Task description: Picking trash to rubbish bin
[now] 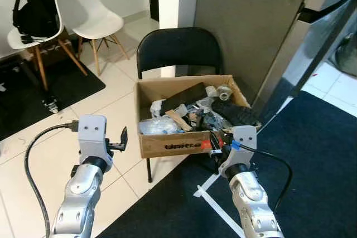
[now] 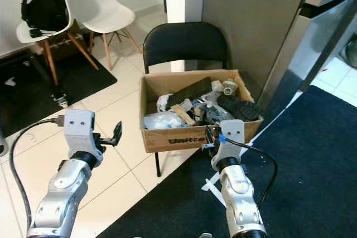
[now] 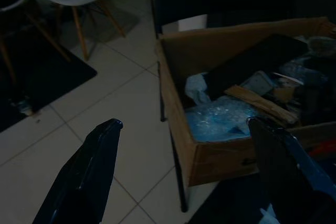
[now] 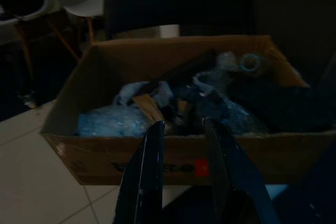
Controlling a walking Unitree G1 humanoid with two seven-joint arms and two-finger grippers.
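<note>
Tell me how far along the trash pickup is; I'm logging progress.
Done: the cardboard box on the black chair already holds a heap of trash. In hand: nothing; the left gripper is open and empty, the right gripper hovers at the box front. No loose trash visible on the floor.

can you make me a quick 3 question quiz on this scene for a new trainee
1. True or false: the cardboard box sits on the seat of the black folding chair.
2. What hangs on the white chair at far left: A a backpack, B a towel, C a coat?
3. Which gripper has its fingers spread wider, left gripper or right gripper?

Key
1. True; the box is full of mixed trash.
2. A, a black backpack.
3. The left; the right one's fingers stand close together, with nothing between them.
</note>
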